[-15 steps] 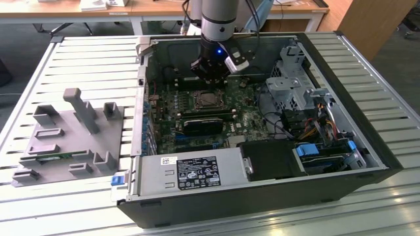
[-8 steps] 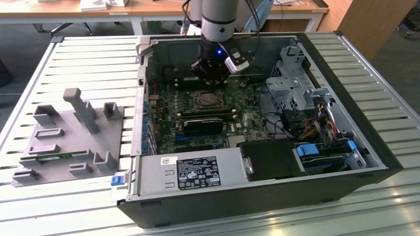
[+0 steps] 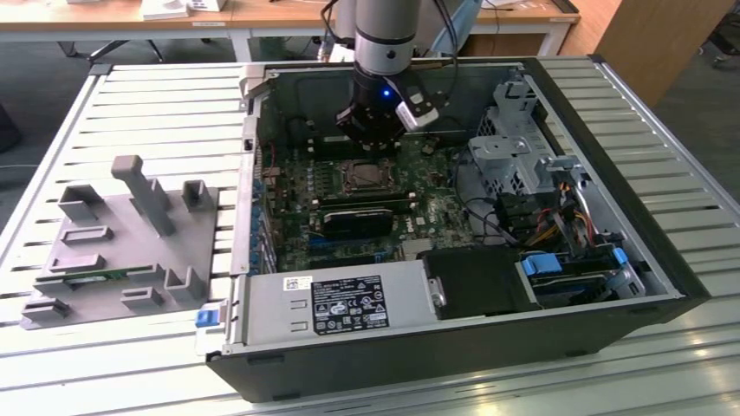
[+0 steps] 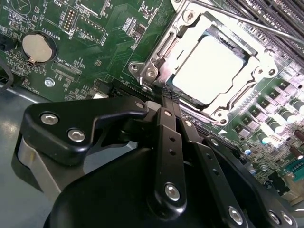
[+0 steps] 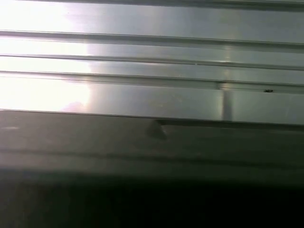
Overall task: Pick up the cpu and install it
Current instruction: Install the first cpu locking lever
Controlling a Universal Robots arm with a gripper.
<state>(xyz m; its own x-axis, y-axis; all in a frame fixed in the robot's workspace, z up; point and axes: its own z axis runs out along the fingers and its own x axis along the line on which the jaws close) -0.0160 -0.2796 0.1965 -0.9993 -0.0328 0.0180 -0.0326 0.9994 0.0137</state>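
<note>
Item: cpu [image 4: 209,71]. Location: seated flat in the metal socket frame [image 4: 156,61] on the green motherboard [image 4: 109,28], inside the open computer case [image 3: 647,260]. In the second wrist view you see its pale silver top facing up, square, with no long axis to speak of, and the frame's bracket edging it on all sides. In the exterior view the same socket sits just below the arm's tip.

Item: claw [image 4: 167,102]. State: fingers drawn together, nothing between them. Your claw is not touching the chip; its tips end just beside the near corner of the socket frame, and the chip lies directly ahead of them, a little further along the board.

Item: round coin battery [image 4: 37,47]. Location: on the board, well apart from the socket.

Item: grey parts fixture [image 3: 127,243]. Location: on the slatted surface [image 3: 151,113], toward the exterior view's left of the case, well apart from the arm.

Status, as a judgement: the chip appears already placed in its socket, with your claw empty and close above it.
</note>
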